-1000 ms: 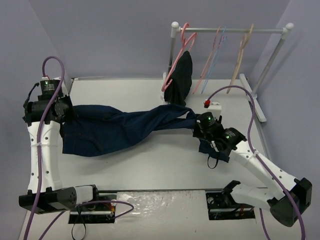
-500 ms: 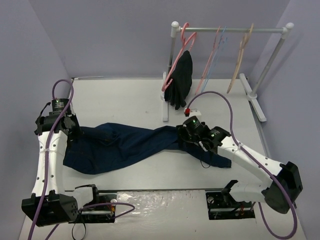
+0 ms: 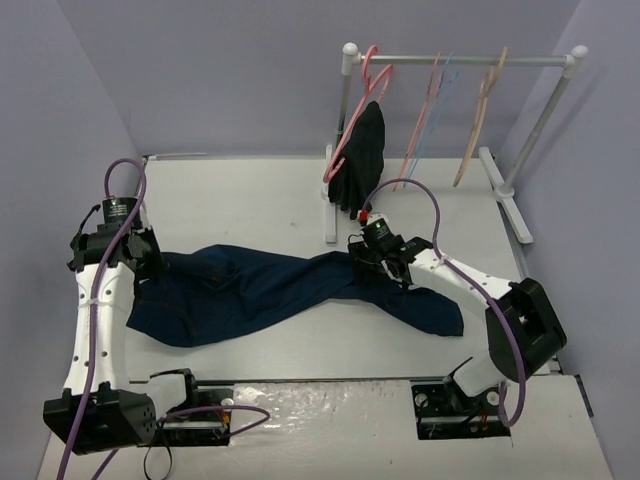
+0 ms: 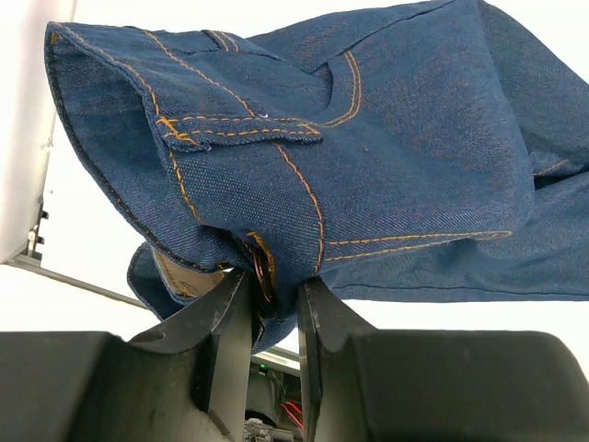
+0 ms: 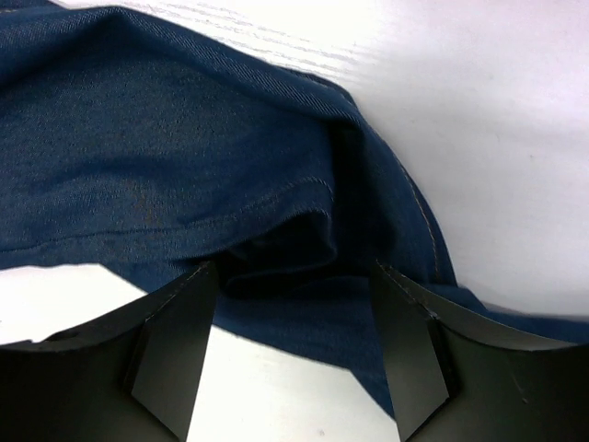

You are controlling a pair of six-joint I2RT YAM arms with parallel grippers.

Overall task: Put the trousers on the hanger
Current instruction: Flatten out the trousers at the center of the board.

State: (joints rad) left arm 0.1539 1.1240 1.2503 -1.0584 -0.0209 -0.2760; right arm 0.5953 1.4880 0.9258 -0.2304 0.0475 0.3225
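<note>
The dark navy trousers (image 3: 250, 290) lie stretched across the table, waist at the left and leg ends at the right. My left gripper (image 3: 150, 262) is shut on the waistband; in the left wrist view the gripper (image 4: 273, 281) pinches the denim (image 4: 368, 138) beside the brown patch (image 4: 179, 276). My right gripper (image 3: 372, 266) sits over the legs. In the right wrist view the gripper (image 5: 294, 276) has its jaws wide apart, with a fold of denim (image 5: 184, 157) lying between them. The light-blue hanger (image 3: 432, 115) hangs on the rack.
The white rack (image 3: 460, 60) stands at the back right with pink hangers (image 3: 358, 115), a beige hanger (image 3: 480, 115) and a black garment (image 3: 362, 160). Its feet (image 3: 505, 195) rest on the table. A purple wall stands behind.
Earlier, my left arm pulled nearer and the trousers dropped lower onto the table. My right gripper slid left along the legs, and the leg ends now lie flat behind it.
</note>
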